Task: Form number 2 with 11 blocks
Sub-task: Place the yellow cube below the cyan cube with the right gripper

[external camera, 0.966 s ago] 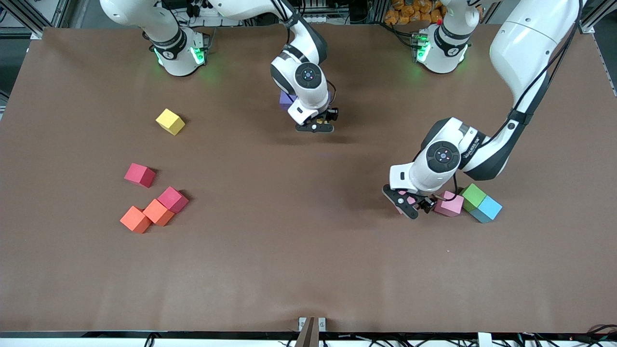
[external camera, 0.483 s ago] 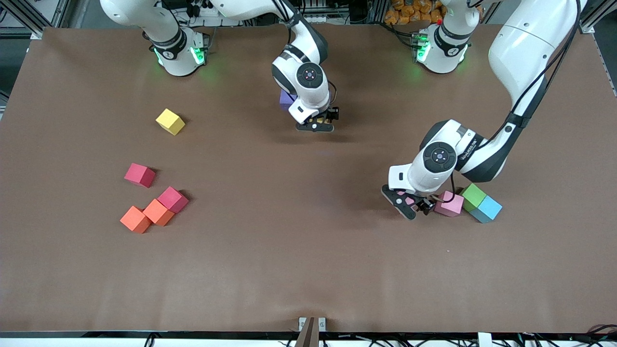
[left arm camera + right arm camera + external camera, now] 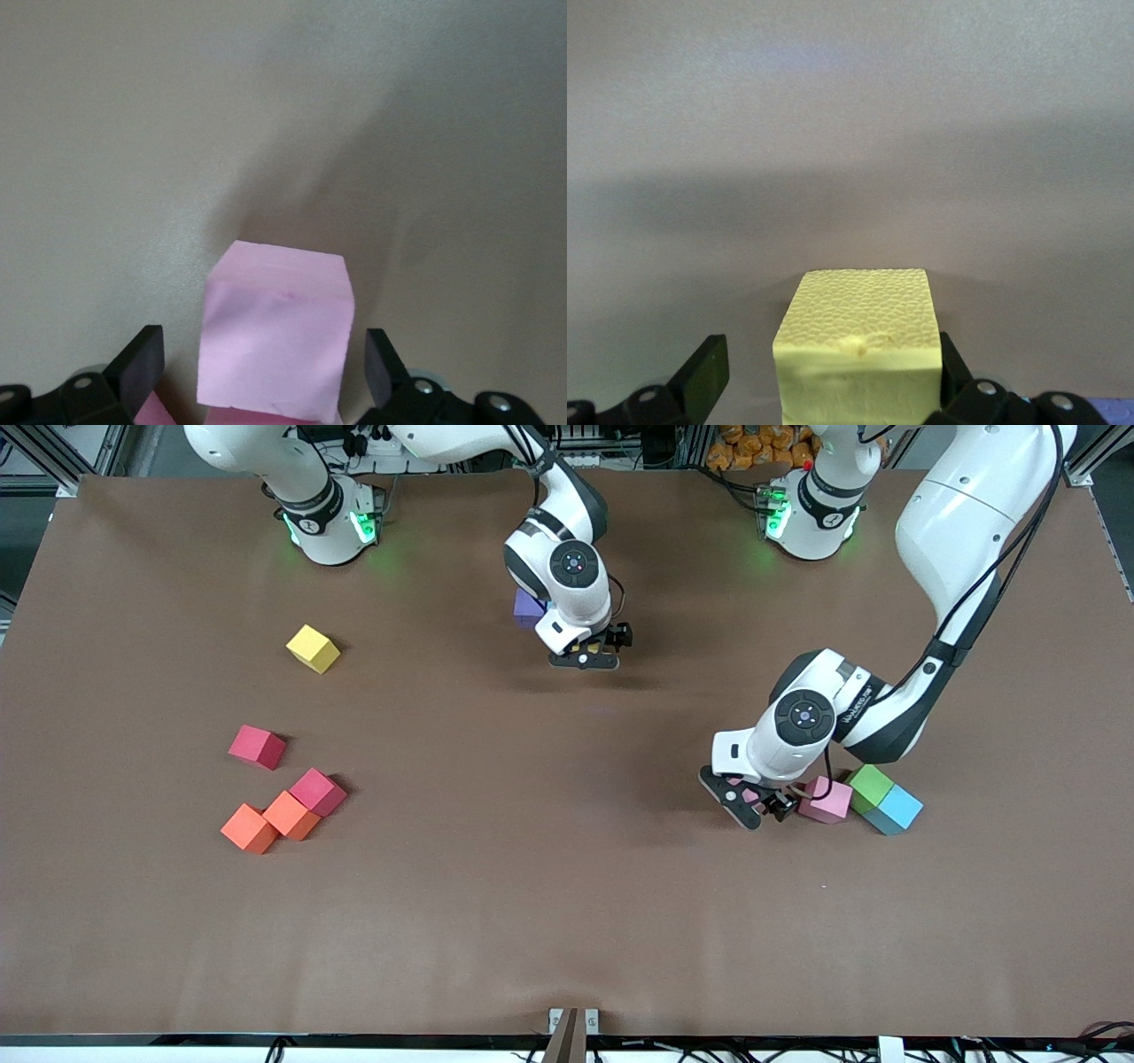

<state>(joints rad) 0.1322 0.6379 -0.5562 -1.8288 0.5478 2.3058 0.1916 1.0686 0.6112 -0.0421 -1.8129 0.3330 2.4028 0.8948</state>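
The brown desk [image 3: 567, 921] is mostly bare, so the middle has ample room to build the 2, which is already begun; its edges are well away from every cube.

The right arm reaches to mid-desk near the bases. Its gripper [image 3: 585, 657] has its fingers spread either side of a pale yellow cube [image 3: 858, 343], just beside a purple cube [image 3: 528, 608].

The left gripper [image 3: 755, 802] sits low at the left arm's end, fingers spread either side of a pink cube [image 3: 276, 332] but not yet touching it. Another pink cube [image 3: 826, 801] is just beside it, touching a green cube [image 3: 870, 786] and a blue cube [image 3: 898, 809], so clearance there is tight.

Toward the right arm's end lie a yellow cube [image 3: 313, 647], a crimson cube [image 3: 257, 746], and a cluster of another crimson cube [image 3: 317, 791] and two orange cubes [image 3: 270, 822].

The cubes look light, matte and slightly soft like foam; gripping opposite flat faces squarely should hold without slipping.
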